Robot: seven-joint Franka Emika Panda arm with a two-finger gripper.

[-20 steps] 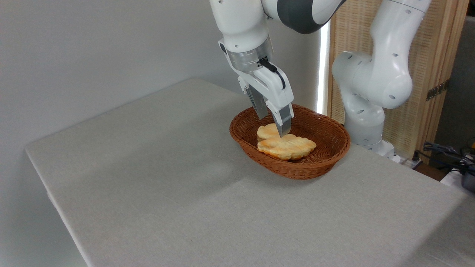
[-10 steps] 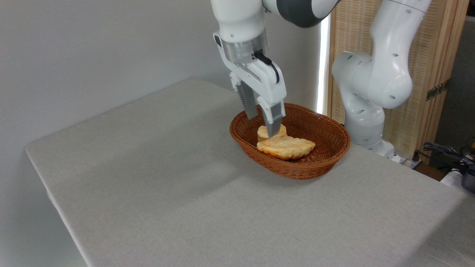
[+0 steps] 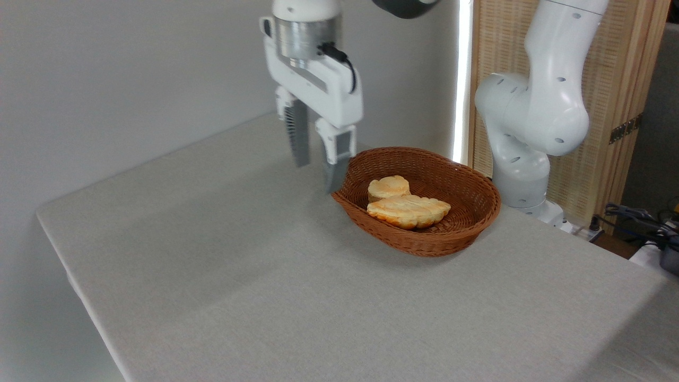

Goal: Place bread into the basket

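Note:
The golden-orange leaf-shaped bread (image 3: 408, 210) lies flat inside the reddish-brown wicker basket (image 3: 472, 223), toward its front. My gripper (image 3: 317, 178) hangs open and empty above the table just left of the basket's left rim. One fingertip (image 3: 333, 183) is in front of the rim; whether it touches is unclear. The other fingertip (image 3: 300, 157) stands farther left and back.
A small round pale bun (image 3: 388, 188) sits in the basket behind the bread, touching it. The robot's white base (image 3: 522, 159) stands right of the basket before a wooden screen (image 3: 610, 95). Grey cloth covers the table (image 3: 238, 265). Cables (image 3: 636, 217) lie at far right.
My gripper rose out of the basket and moved left, past the basket's left rim. The bread tipped from leaning on the bun to lying flat. Both loaves stay in the basket.

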